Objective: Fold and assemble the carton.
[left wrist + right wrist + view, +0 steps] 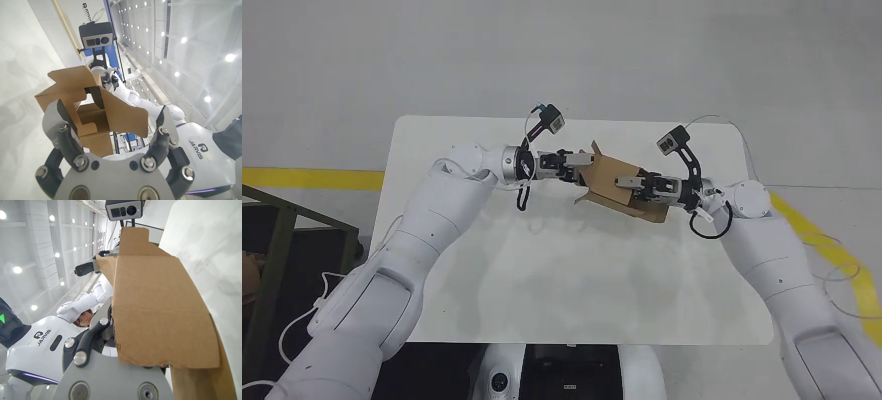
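Note:
The brown cardboard carton [617, 180] is held above the far middle of the white table [542, 290], partly folded, with loose flaps sticking out. My right gripper [634, 184] is shut on the carton's wall at its right end. In the left wrist view one of its dark pads [96, 96] shows inside the carton [122, 117]. My left gripper [580, 168] is at the carton's left end, open wide, and its fingers straddle the end flaps [110, 113]. In the right wrist view the carton [160, 313] hides one of my right fingers.
The table's near half [572, 300] is bare white surface. A dark cart frame [272, 240] stands on the floor to the left of the table. Yellow floor tape [312, 178] runs behind it.

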Controlling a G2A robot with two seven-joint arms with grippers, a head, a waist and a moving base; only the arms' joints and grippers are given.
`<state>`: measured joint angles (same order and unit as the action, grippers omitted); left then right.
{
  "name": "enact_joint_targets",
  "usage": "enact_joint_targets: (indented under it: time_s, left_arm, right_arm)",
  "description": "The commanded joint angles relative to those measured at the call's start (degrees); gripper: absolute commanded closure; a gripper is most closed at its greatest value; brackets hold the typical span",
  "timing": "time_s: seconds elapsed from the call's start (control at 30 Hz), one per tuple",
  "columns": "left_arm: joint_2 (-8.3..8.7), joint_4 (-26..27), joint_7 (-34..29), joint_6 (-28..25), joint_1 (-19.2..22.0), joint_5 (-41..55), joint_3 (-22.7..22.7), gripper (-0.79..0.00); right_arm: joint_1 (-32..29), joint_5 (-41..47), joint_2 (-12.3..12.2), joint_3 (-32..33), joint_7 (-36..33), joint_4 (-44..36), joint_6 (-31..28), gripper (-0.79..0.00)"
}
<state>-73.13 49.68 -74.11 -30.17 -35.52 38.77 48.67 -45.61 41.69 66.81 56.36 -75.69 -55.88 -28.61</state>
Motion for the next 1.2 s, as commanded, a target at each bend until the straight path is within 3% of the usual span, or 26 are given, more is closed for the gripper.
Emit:
enact_joint_targets:
  time_s: [0.0, 0.87, 1.17]
  left_arm:
    - [0.01, -0.12, -0.04, 0.04, 0.05, -0.07, 0.01, -0.785]
    - [0.34, 1.60, -0.11, 0.10, -0.82, -1.42, -0.05, -0.785]
    - [1.14, 3.17, 5.72, -5.72, -1.01, -7.60, 0.21, -0.785]
  right_arm:
    - [0.04, 0.05, -0.01, -0.09, 0.01, 0.01, -0.01, 0.000]
    - [-0.26, 5.67, 0.05, 2.96, 2.68, 5.05, -2.67, 0.000]
    - [-0.24, 8.47, 0.42, 3.65, -1.43, 6.23, 1.43, 0.000]
